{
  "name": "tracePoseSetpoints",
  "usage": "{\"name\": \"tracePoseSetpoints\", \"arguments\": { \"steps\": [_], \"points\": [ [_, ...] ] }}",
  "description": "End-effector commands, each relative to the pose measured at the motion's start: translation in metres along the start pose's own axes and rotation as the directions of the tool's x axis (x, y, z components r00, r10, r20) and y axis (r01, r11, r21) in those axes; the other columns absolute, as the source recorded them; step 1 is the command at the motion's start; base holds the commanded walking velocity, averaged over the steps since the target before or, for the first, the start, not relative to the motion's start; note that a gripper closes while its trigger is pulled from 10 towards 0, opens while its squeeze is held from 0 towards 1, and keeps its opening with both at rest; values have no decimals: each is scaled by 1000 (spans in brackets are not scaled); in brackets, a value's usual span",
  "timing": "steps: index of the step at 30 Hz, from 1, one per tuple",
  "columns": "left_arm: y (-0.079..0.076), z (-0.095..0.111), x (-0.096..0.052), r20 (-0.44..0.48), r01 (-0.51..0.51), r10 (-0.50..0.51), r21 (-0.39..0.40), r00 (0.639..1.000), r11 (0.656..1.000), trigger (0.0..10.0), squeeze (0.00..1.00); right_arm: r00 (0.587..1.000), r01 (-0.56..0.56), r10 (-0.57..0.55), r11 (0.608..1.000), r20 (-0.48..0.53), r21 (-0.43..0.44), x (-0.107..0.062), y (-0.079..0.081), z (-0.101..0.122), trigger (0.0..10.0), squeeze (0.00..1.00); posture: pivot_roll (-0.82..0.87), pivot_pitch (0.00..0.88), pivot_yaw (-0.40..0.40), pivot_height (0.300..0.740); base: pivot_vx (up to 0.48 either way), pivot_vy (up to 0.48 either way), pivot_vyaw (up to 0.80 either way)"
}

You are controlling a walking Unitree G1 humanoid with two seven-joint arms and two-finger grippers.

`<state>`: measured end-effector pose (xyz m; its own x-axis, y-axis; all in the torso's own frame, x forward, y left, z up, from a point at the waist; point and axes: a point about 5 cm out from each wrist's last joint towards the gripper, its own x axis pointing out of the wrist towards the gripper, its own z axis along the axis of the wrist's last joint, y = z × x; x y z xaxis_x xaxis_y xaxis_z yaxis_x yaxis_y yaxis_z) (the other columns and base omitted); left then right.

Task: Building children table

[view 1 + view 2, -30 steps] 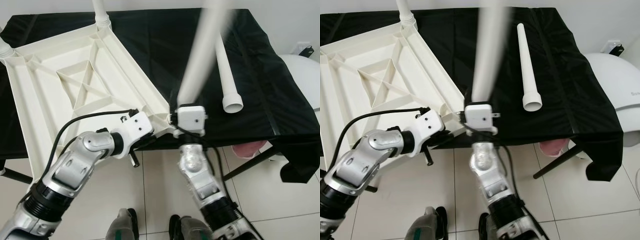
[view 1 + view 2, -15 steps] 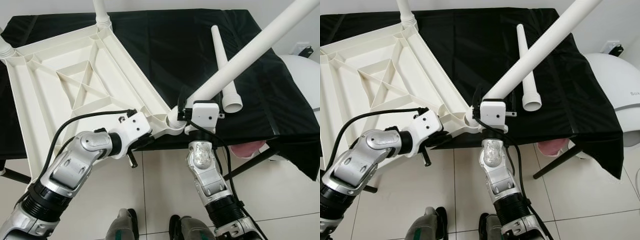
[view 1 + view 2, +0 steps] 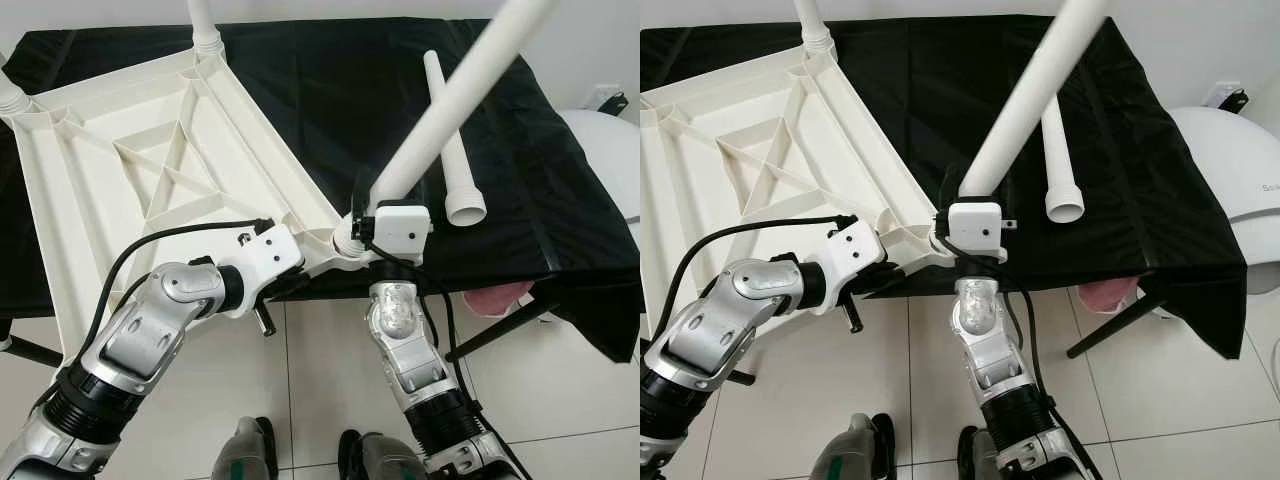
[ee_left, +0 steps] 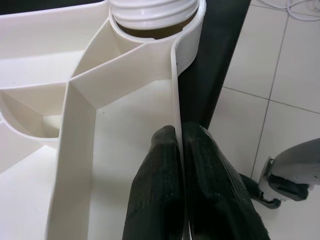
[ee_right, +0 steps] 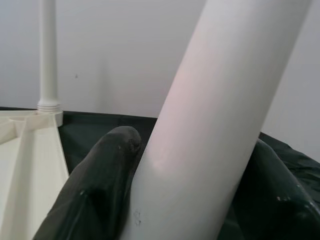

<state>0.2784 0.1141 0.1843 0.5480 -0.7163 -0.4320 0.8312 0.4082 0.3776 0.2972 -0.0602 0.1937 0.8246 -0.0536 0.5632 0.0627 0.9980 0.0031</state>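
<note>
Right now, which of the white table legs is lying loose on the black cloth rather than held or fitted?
The loose leg, lying flat on the black cloth. The right gripper holds another leg tilted at the tabletop's near corner; a far leg stands fitted upright.

The upturned white tabletop fills the left half of the black-draped table, its ribs walling off shallow pockets; the tilted leg held by the right gripper slants across the middle; a loose leg lies just right of it; bare cloth stays open far centre and far right.
</note>
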Motion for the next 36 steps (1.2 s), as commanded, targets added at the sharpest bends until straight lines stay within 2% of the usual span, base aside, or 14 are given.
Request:
{"name": "tracePoseSetpoints", "arguments": {
  "steps": [1,12,13,16,20,24,27,32,36],
  "points": [
    [6,-9,-8,-54,-45,45,-7,998,999,10000,0,992,72,-78,995,-96,-66,-8,-24,-21,0,0,-10,209,-7,740,0,0,0],
    [8,-9,-9,-57,-50,50,-6,997,999,10000,0,998,10,-9,1000,-70,10,-3,-9,-11,0,0,-7,213,-4,740,0,0,0],
    [8,-9,-9,-57,-51,50,-6,997,999,10000,0,998,-3,5,1000,-70,21,-2,-7,-10,10000,0,-8,213,-5,740,0,0,0],
    [8,-9,-9,-56,-51,51,-5,997,999,10000,0,998,-18,20,999,-63,34,-1,-5,-8,10000,0,-8,213,-5,740,0,0,0],
    [8,-9,-9,-56,-50,49,-4,997,999,10000,0,994,-95,94,995,52,17,3,2,8,10000,0,-8,213,-5,740,0,0,0],
    [8,-9,-9,-56,-50,50,-4,997,999,10000,0,992,-112,110,993,60,26,4,3,10,10000,0,-10,209,-4,740,0,0,0],
    [9,-9,-9,-57,-53,52,-3,997,999,10000,0,992,-101,95,992,82,72,13,3,20,10000,0,-7,203,-4,740,0,0,0],
    [9,-10,-9,-59,-54,54,-2,997,999,10000,0,993,-93,85,991,87,97,18,3,25,10000,0,-7,200,-3,740,0,0,0],
    [9,-10,-9,-58,-54,53,-1,997,999,10000,0,993,-97,90,990,72,100,16,3,21,10000,0,-7,200,-3,740,0,0,0]
  ]
}}
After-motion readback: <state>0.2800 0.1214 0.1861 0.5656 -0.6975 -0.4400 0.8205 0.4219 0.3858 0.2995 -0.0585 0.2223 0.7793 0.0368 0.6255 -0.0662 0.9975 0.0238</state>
